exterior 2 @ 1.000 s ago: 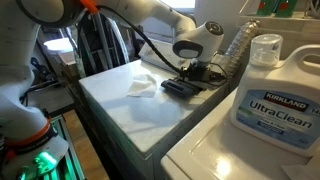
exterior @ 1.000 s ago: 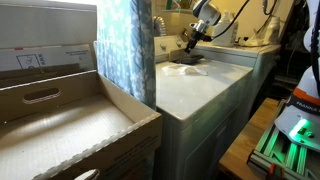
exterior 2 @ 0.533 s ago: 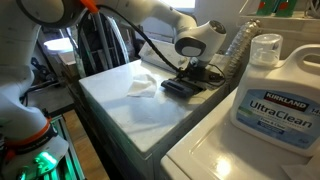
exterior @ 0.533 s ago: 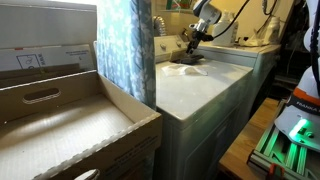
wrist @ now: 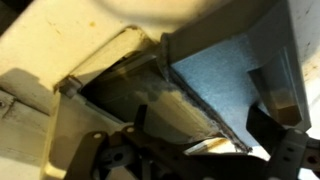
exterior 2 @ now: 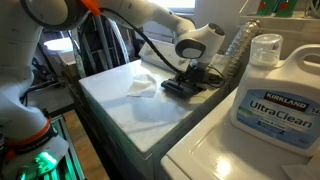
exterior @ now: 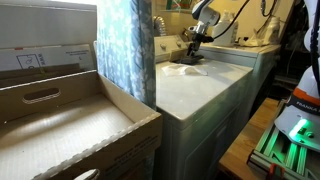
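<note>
My gripper (exterior 2: 195,72) hangs over the back of a white dryer top (exterior 2: 140,115), just above a dark flat tray-like piece (exterior 2: 183,88) lying there. It also shows in an exterior view (exterior: 192,45), above the same dark piece (exterior: 190,58). In the wrist view the two dark fingers stand wide apart (wrist: 200,150), with a grey-blue mesh surface (wrist: 220,70) and a pale lint-coloured edge between them. I cannot tell if the fingers touch it. A crumpled white cloth (exterior 2: 140,87) lies on the top beside the dark piece.
A large Kirkland UltraClean detergent jug (exterior 2: 275,95) stands on the neighbouring machine. A blue patterned curtain (exterior: 125,50) hangs beside the dryer. An open cardboard box (exterior: 60,130) fills the near side. The dryer's control panel is behind the gripper.
The gripper has lowered slightly over the dark piece; the cloth and the dark piece have not moved.
</note>
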Controlling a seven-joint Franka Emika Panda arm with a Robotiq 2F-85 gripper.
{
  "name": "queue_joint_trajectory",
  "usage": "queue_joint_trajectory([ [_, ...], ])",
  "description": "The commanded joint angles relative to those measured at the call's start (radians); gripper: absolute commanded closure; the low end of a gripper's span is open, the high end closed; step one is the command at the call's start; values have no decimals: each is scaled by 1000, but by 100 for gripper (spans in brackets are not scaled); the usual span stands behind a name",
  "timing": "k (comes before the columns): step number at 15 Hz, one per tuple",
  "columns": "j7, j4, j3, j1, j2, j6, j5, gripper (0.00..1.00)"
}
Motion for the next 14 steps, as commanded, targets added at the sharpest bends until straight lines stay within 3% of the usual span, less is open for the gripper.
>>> queue_joint_trajectory([
  [1, -18, 29, -5, -11, 20, -52, -18, 0],
  [9, -30, 120, -12, -39, 66, -223, -10, 0],
  [14, -31, 72, -20, -16, 59, -93, -7, 0],
])
